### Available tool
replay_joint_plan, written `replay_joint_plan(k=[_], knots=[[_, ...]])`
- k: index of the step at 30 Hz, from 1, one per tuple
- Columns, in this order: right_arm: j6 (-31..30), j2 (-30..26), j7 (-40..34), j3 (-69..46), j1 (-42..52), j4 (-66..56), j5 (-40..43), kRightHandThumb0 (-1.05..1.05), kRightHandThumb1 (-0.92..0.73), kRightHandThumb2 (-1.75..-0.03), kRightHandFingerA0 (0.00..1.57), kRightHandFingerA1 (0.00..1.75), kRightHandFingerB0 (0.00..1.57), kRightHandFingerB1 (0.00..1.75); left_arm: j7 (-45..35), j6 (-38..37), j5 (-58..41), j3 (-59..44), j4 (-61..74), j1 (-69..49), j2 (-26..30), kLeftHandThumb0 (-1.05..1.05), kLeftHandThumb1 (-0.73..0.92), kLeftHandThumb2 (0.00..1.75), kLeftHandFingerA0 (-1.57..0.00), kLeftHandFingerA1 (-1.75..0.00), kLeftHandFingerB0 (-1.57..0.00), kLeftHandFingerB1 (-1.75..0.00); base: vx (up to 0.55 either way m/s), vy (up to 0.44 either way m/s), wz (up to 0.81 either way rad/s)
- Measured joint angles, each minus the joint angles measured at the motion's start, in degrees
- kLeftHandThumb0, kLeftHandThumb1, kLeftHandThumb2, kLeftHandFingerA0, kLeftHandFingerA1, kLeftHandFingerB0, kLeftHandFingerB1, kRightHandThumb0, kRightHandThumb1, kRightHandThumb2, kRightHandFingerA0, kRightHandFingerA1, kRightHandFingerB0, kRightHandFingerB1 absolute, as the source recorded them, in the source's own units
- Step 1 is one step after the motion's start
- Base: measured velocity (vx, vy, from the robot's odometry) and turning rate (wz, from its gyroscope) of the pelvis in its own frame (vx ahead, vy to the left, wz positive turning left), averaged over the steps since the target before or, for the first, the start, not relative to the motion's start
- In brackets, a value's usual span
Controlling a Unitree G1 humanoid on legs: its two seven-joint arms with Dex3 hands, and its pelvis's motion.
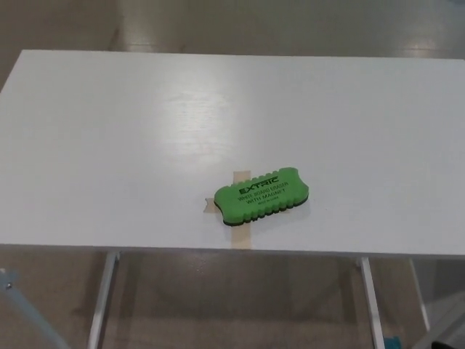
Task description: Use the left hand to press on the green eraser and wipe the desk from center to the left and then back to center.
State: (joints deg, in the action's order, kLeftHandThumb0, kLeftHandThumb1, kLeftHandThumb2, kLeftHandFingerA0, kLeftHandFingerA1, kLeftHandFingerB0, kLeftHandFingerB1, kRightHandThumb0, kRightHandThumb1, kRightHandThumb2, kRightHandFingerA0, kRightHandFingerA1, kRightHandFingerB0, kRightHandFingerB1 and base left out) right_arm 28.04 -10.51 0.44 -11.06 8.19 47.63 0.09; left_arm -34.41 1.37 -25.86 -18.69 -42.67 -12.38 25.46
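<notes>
I see the green eraser (261, 196) lying flat on the white desk (109, 131), close to the desk's near edge and a little right of its middle. Its long side runs slightly tilted, the right end sitting a touch farther from me than the left. Black lettering on its top reads EXTRIC, with smaller lines beneath that I can only partly make out. A dark base layer shows as a thin line under the green top along the near side.

Under the eraser there is a cross of tan tape (241, 234) stuck to the desk. One strip runs from just beyond the eraser's far edge down to the desk's near edge, and a short stub of the other strip pokes out at the eraser's left end. The eraser covers the place where they cross.

Nothing is touching the eraser. Neither of my hands shows in the head view, so I cannot say how their fingers stand or whether they hold anything.

Beyond the eraser, the desk top is bare and glossy, with a soft patch of reflected light up and to the left of the eraser. Below the desk's near edge, metal legs (102, 291) come down on both sides of the eraser, and the floor (232, 298) shows between them, brownish and dull.
</notes>
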Motion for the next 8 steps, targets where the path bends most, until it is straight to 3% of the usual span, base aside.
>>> replay_joint_plan(k=[8], knots=[[0.48,-0.08,-0.12,1.51,-0.03,3.63,-1.26,-0.49,-0.64,-0.92,0.62,0.59,0.39,0.50,5.39,-7.64,5.25,2.56,-14.02,5.26,-0.52,-0.53,0.51,0.59,-0.77,-0.49,-0.55,-0.39,0.00,0.000,0.00]])
